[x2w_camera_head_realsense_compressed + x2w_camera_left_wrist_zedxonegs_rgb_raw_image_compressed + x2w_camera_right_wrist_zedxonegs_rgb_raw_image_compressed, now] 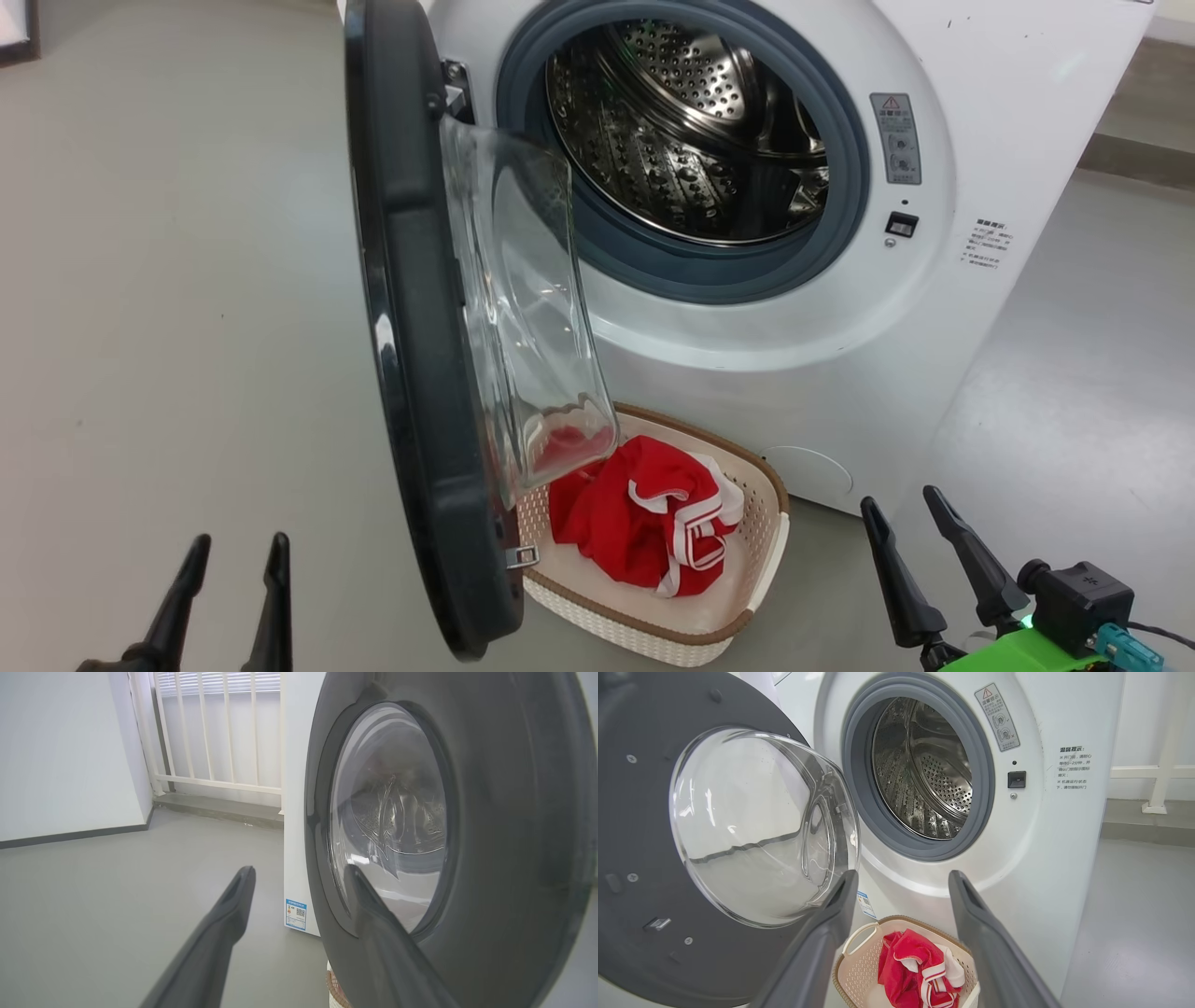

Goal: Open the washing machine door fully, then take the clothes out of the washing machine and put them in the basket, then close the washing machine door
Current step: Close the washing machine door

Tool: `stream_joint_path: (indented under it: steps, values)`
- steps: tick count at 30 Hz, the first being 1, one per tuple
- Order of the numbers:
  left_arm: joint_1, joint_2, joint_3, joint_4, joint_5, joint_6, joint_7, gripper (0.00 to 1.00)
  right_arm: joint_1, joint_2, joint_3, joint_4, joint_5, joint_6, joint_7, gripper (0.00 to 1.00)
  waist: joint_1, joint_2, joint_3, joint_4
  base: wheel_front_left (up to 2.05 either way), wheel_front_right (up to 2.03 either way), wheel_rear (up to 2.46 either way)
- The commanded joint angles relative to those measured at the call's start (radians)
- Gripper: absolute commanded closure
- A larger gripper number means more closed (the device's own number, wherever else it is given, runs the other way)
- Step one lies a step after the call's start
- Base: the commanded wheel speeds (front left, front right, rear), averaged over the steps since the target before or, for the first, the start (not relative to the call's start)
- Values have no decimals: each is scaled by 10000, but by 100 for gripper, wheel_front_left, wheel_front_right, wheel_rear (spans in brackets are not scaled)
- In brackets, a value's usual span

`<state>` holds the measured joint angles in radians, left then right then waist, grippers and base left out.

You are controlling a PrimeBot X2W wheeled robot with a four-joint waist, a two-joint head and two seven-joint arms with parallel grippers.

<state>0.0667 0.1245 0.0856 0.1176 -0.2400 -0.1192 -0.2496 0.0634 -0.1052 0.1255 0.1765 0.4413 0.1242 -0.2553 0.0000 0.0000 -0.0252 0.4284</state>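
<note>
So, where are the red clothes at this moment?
In the head view, the clothes lie in the basket on the floor before the washing machine, right of its open door.

Door (411,373) stands open — red clothes (635,523) lie in basket (635,630).

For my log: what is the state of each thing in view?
Round black-rimmed glass washing machine door: open.
Perforated steel drum: empty, as far as visible.
Cream perforated plastic basket: upright, not empty.
Red fabric clothes: crumpled, inside basket.
Left tool: open, empty.
Right tool: open, empty.
</note>
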Motion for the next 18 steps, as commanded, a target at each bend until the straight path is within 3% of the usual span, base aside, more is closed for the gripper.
stream_joint_path:
  steps: [1,18]
  values:
    - [-142,37,472,-344,157,-70,-121,0,-86,-90,145,-272,104,65,-65,0,0,0,-30,-6,0,0,0]
    - [184,-206,373,-110,321,-113,-122,0,202,41,73,-214,90,65,-65,0,0,0,-189,-118,0,0,0]
